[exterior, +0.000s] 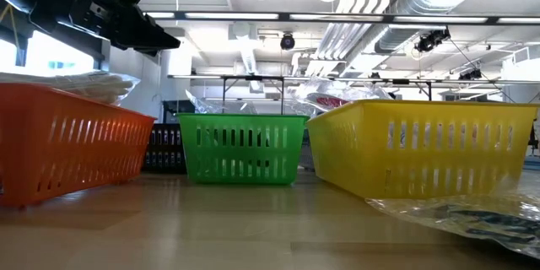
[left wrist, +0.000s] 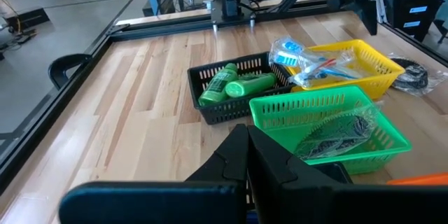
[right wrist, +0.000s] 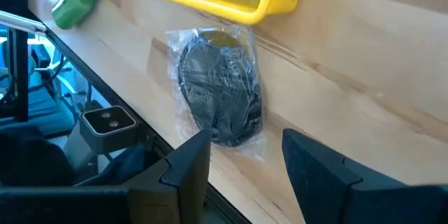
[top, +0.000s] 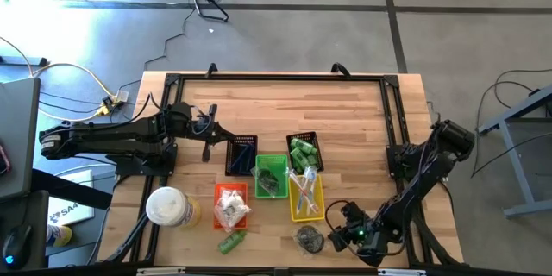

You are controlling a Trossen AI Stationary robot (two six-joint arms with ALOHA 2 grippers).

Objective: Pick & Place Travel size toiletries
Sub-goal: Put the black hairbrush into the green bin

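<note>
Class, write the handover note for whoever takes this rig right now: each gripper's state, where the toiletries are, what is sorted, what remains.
Left gripper: shut, empty, over the table beside the black basket.
Right gripper: open, empty, near the clear-wrapped dark piece at the table's front edge.
Done: green bottles in a second black basket; wrapped sticks in the yellow basket; a dark wrapped piece in the green basket; white pieces in the orange basket.
Left: the dark piece and a loose green bottle.
</note>
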